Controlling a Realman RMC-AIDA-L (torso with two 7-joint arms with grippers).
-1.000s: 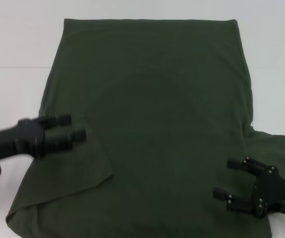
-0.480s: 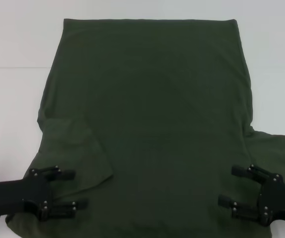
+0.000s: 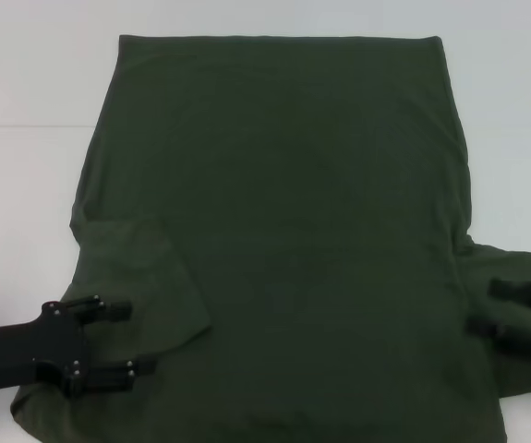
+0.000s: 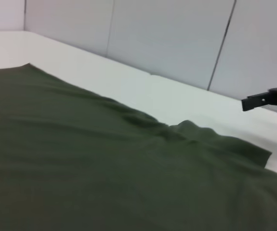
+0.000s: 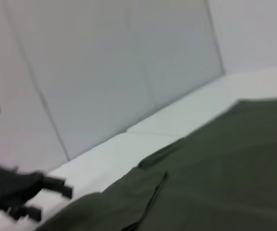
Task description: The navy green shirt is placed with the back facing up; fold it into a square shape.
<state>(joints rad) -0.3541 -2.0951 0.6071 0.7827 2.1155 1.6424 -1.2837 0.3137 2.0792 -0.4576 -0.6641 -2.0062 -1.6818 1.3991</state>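
While the navy green shirt (image 3: 274, 231) lies flat, the left gripper (image 3: 117, 340), jaws spread, hovers lower left. The right gripper (image 3: 510, 314), lower right, looks released too. Each should pinch a single near corner cleanly and lift evenly.

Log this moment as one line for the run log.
navy green shirt: flat, left sleeve folded in, right sleeve out | left end effector: open, over left sleeve | right end effector: open, blurred, over right sleeve

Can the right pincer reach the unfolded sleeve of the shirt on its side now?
Probably yes. The right pincer is open above that sleeve of the navy green shirt, and nothing lies between them.
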